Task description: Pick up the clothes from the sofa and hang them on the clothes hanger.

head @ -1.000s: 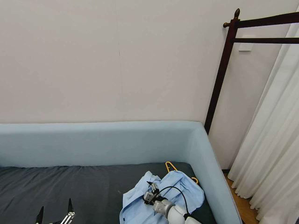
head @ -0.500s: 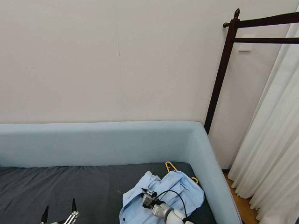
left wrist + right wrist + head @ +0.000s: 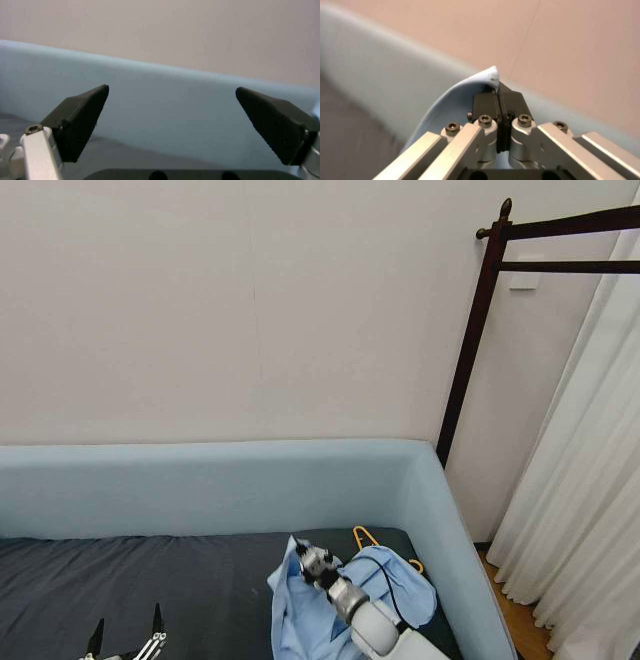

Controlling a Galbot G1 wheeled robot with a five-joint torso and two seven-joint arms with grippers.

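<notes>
Lifted since a second ago, the right gripper [image 3: 305, 557] has its jaws clamped together on the edge of the light blue shirt [image 3: 292, 612], which hangs over the sofa [image 3: 200, 480] seat at five o'clock. The left gripper [image 3: 125, 642], at seven o'clock, has its jaws wide apart and empty.

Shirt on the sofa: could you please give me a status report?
Right claw shut on shirt, corner raised off sofa. Left claw open, low over sofa. Rack beyond sofa's right end.

White curtain [image 3: 590, 510] hangs beside a plain wall [image 3: 250, 310].
</notes>
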